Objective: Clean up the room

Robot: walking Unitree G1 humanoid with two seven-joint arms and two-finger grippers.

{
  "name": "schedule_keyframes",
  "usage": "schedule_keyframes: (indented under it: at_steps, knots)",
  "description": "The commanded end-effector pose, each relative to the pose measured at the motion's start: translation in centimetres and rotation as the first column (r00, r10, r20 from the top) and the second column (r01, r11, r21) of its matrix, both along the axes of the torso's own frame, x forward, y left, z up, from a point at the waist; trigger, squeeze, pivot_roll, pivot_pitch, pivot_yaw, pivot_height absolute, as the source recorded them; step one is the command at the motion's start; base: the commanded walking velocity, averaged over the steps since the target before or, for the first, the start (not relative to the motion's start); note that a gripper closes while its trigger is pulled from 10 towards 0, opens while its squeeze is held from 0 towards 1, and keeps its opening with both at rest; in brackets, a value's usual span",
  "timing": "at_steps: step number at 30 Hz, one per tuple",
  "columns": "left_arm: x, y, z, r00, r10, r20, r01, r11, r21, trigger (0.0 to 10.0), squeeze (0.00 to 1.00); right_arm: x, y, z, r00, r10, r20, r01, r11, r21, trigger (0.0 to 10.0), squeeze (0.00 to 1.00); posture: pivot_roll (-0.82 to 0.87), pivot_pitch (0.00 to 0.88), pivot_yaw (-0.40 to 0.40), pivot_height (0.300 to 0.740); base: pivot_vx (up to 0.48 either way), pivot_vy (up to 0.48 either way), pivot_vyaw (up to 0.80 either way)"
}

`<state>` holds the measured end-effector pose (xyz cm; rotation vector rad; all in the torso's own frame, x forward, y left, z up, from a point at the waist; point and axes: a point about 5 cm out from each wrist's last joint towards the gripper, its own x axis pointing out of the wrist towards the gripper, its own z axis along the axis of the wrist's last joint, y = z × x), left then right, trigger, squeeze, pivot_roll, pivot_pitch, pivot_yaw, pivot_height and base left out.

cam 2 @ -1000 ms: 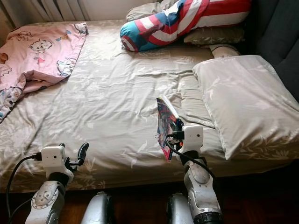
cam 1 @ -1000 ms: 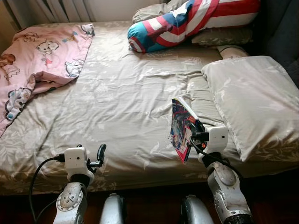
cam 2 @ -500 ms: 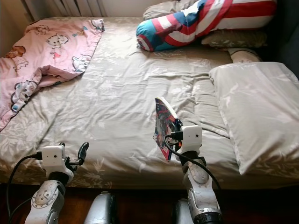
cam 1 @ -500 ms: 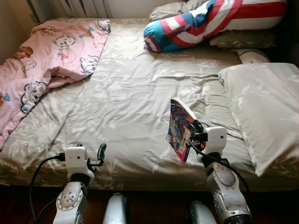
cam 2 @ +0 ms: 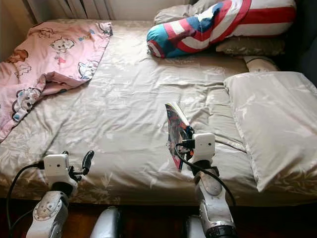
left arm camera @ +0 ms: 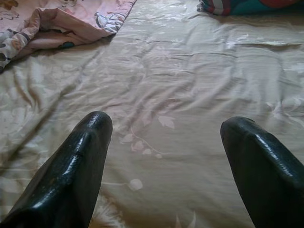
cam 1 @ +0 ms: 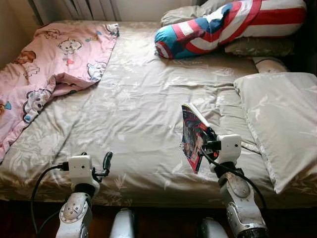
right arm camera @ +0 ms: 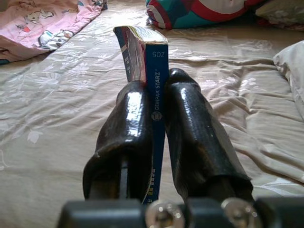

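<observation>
Your right gripper is raised over the near edge of the bed, and its jaws are pinching a comic book. The book stands on edge, upright, its spine gripped between the two black fingers; in the right wrist view you can read blue spine lettering running up between them, and the top of the book rises clear above the fingertips. The colourful cover faces toward your left side.

Your left gripper is held low at the near edge of the bed, holding nothing. In the left wrist view its jaws are spread wide, with bare sheet showing between the two fingers.

The bed is covered by a beige sheet with a pale leaf pattern, wrinkled across the middle. A pink blanket with cartoon animals lies bunched on the far left part of the bed, one corner folded under. At the head of the bed, on the far right, you have a long bolster in red, white and blue stripes lying across a beige pillow. A larger beige pillow lies along the right side of the bed, just beside your right gripper and apart from the book. Dark floor shows below the mattress edge.
</observation>
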<state>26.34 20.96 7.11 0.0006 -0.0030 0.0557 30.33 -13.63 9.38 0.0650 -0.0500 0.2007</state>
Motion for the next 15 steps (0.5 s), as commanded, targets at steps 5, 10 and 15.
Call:
schedule_keyframes:
  at_steps: [5,10,15]
  knots:
    - [-0.17,0.23,-0.23,1.000,0.002,-0.013,-0.001,1.000,0.025,10.0,0.00,0.16,0.24,1.16,0.998,0.011,0.062,-0.011,1.000,0.000,10.0,0.00,-0.06,0.149,0.030,0.619,0.297,0.000,0.00]
    - [-0.14,0.23,-0.21,1.000,0.002,-0.012,-0.002,1.000,0.025,10.0,0.00,0.18,0.27,1.17,0.998,0.012,0.062,-0.012,1.000,0.001,10.0,0.00,-0.06,0.149,0.029,0.619,0.299,0.000,0.00]
    - [-0.12,0.17,-0.21,1.000,0.000,-0.012,0.000,1.000,0.024,10.0,0.00,0.17,0.26,1.20,0.998,0.013,0.063,-0.013,1.000,0.002,10.0,0.00,-0.07,0.149,0.030,0.619,0.302,0.000,0.00]
